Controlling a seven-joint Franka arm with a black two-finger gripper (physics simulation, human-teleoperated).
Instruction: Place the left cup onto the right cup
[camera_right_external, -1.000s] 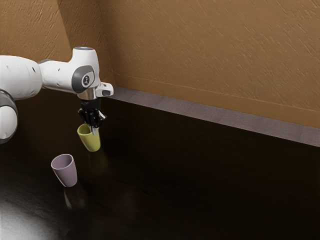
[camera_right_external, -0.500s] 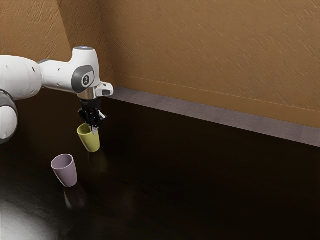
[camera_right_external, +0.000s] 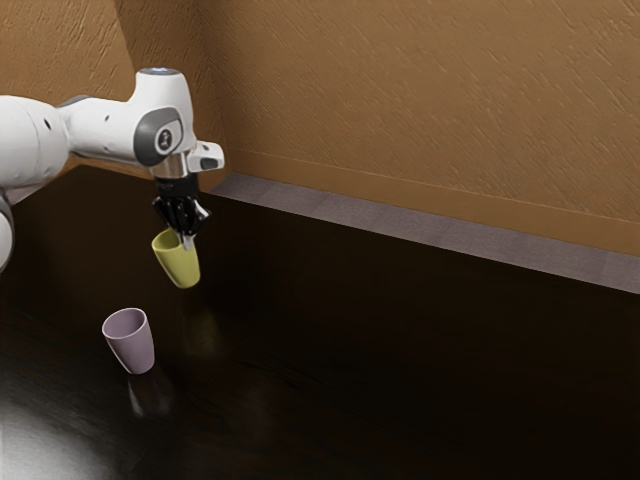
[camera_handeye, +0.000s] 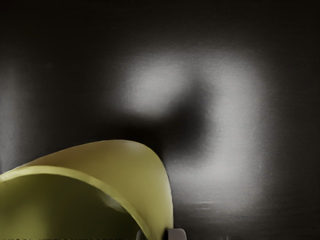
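The yellow-green cup (camera_right_external: 178, 262) hung tilted above the dark table (camera_right_external: 400, 360), with my gripper (camera_right_external: 183, 236) clamped on its rim (the wall pinched between both fingers). The lilac cup (camera_right_external: 128, 340) stood upright on the table, apart and nearer the camera.

Surface (camera_right_external: 400, 350) is dark, near black & v. glossy, w/ a bright glare patch at the front corner on the exterior view's left. From my end I see one thing standing directly on it: a purple cup (camera_right_external: 129, 340), upright, mouth up, toward the exterior view's left, nearer the front. Its dim reflection sits right under its base. Wrist view: pale blurry sheen on the black.
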